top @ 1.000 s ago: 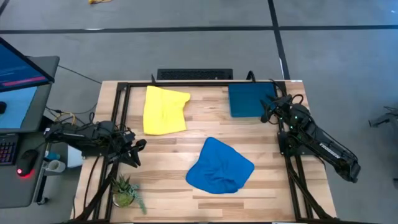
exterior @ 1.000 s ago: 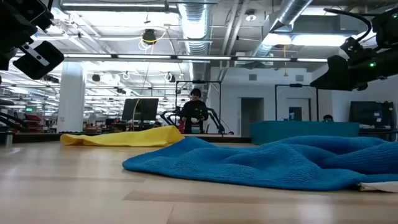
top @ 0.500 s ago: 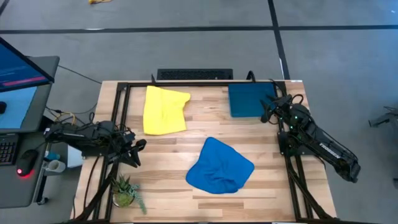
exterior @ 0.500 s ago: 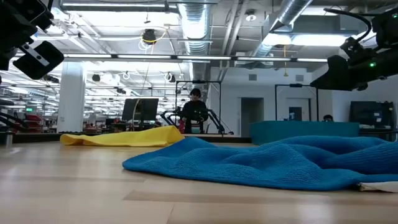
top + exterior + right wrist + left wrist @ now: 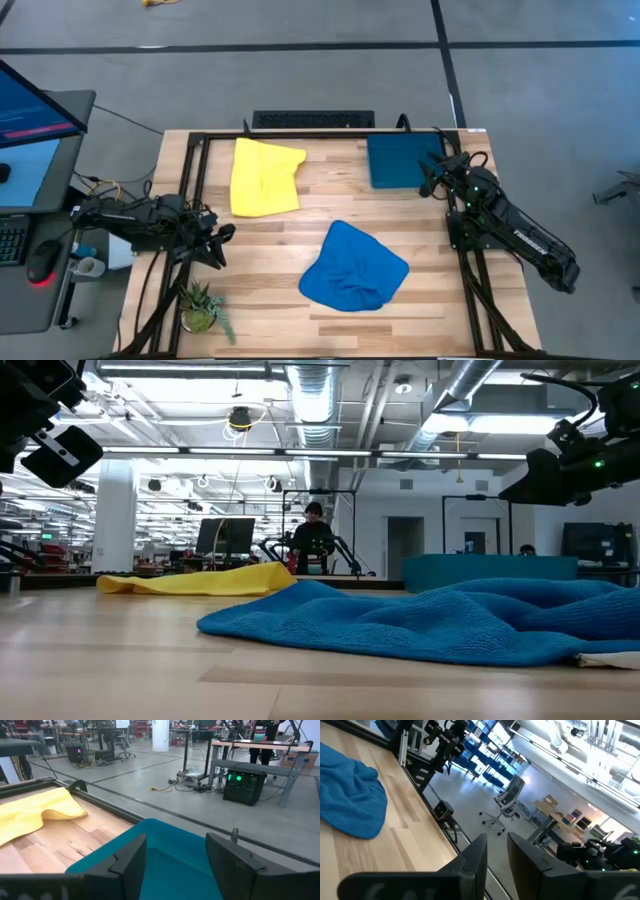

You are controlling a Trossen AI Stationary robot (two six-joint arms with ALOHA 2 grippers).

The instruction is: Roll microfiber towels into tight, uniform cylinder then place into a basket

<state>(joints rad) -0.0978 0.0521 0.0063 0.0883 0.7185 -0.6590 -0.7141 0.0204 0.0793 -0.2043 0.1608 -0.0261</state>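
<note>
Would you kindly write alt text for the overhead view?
A crumpled blue towel lies mid-table, a yellow towel flat at the far left, and a teal basket at the far right. The left gripper and right gripper wait at opposite edges, holding nothing.

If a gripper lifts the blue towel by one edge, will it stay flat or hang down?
The blue towel lies crumpled in soft folds, so it would probably droop and hang limp. Its looped surface looks grippy, so it is unlikely to slip. Pushed, it would likely bunch up rather than slide whole.

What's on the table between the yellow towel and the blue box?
Nothing. The high view shows only bare wood between the yellow towel and the basket; the blue towel lies nearer the front.
</note>
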